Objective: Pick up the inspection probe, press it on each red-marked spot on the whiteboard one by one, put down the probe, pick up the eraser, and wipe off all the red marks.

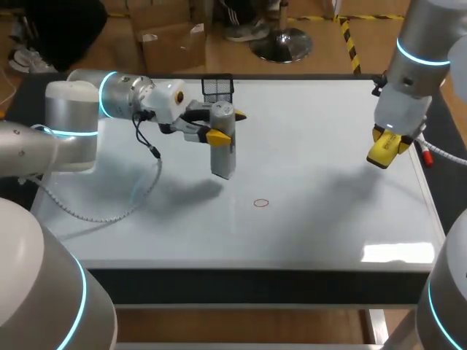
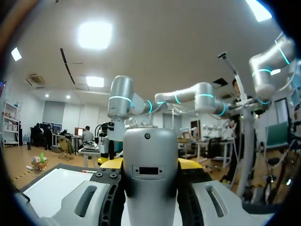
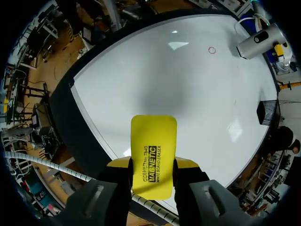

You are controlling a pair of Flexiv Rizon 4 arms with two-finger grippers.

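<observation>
Fingers of L gripper (image 1: 217,130) (image 2: 150,165) are clamped on the inspection probe (image 1: 222,157) (image 2: 150,160), one each side of its grey body, yellow tips showing just behind it in L wrist view. Probe hangs roughly upright over the whiteboard (image 1: 321,153) that forms the desk top, left of the desk's middle and nearer the far edge than the near one; its lower end is clear of the surface. R gripper (image 1: 390,140) (image 3: 153,170) has its fingers closed on the yellow eraser (image 1: 381,154) (image 3: 153,148), which sticks out ahead of them, held above the board, just inside its right edge and in the far half. One red mark (image 1: 261,203) (image 3: 212,49), a small circle, sits near the desk's middle, a bit toward the near edge, apart from the probe. Black mesh basket (image 1: 217,87) (image 3: 268,112) stands at the far edge, behind the probe.
</observation>
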